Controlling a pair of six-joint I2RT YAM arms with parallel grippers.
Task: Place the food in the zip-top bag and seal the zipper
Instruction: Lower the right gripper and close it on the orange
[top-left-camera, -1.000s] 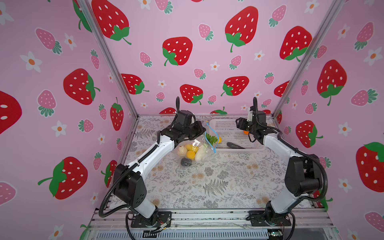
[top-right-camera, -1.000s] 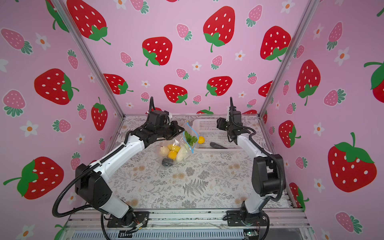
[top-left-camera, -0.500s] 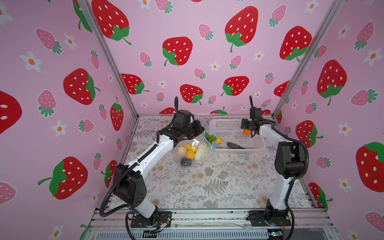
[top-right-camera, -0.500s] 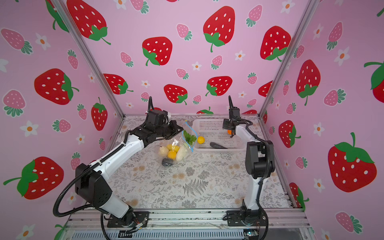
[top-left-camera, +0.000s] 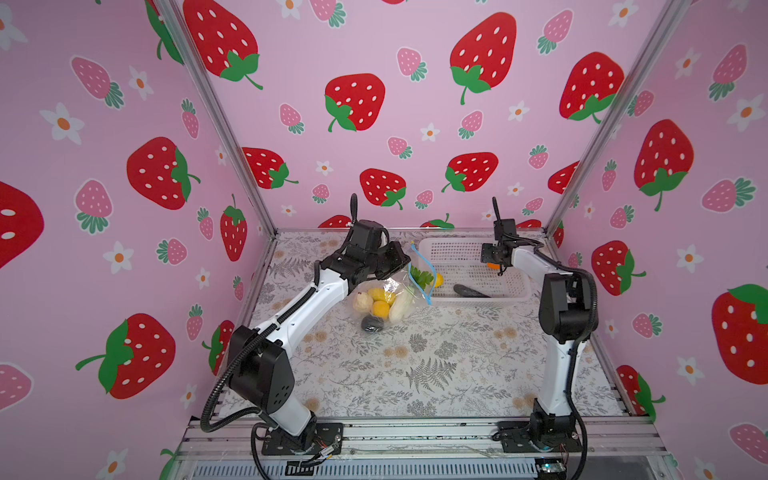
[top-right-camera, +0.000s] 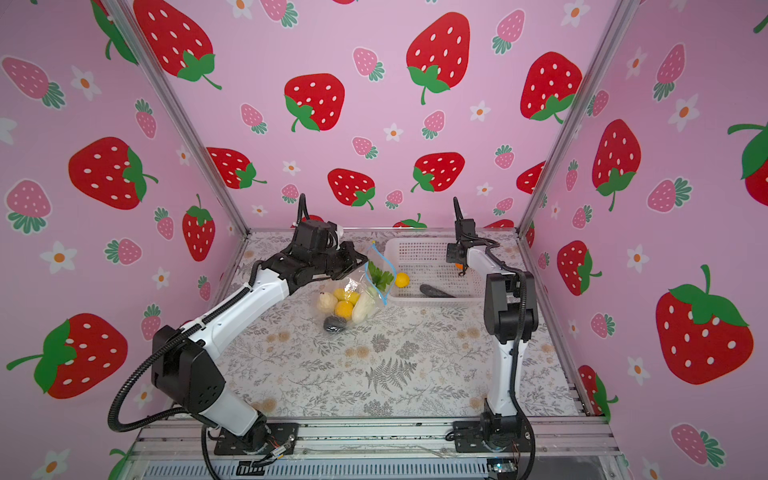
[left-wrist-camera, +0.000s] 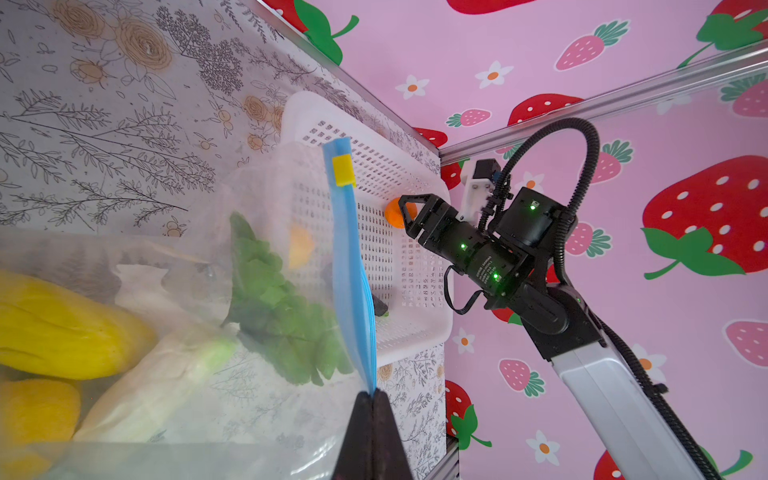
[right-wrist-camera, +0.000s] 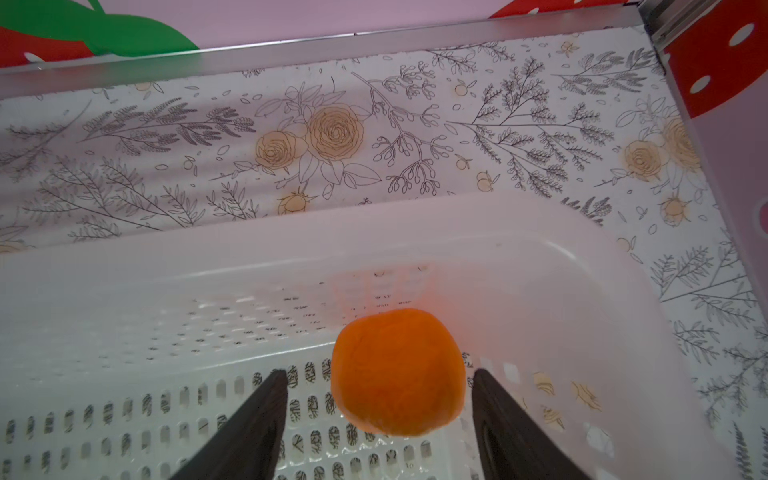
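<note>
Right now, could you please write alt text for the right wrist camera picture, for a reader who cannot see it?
An orange fruit lies in a white basket with holes, close to its wall, between the dark fingers of the open right tool, which is not gripping it. Beyond the basket are a table with a flower print and a pink wall.

The left gripper (top-left-camera: 400, 266) meets the upper edge of the bag (top-left-camera: 390, 286), whose bottom rests on the counter (top-left-camera: 436, 361). The blue zipper (top-left-camera: 427, 293) runs down the bag's side nearest the basket (top-left-camera: 482, 300). Inside the bag sit yellow pieces (top-left-camera: 381, 295), an orange piece (top-left-camera: 380, 309), a cream piece (top-left-camera: 399, 311), a dark piece (top-left-camera: 372, 324) and green leaves (top-left-camera: 419, 276). In the basket lie a yellow ball (top-left-camera: 439, 280) and a long dark piece (top-left-camera: 469, 291). The right gripper (top-left-camera: 498, 270) hovers over the basket's far right, with an orange ball (top-left-camera: 492, 266) at its fingers.
</note>
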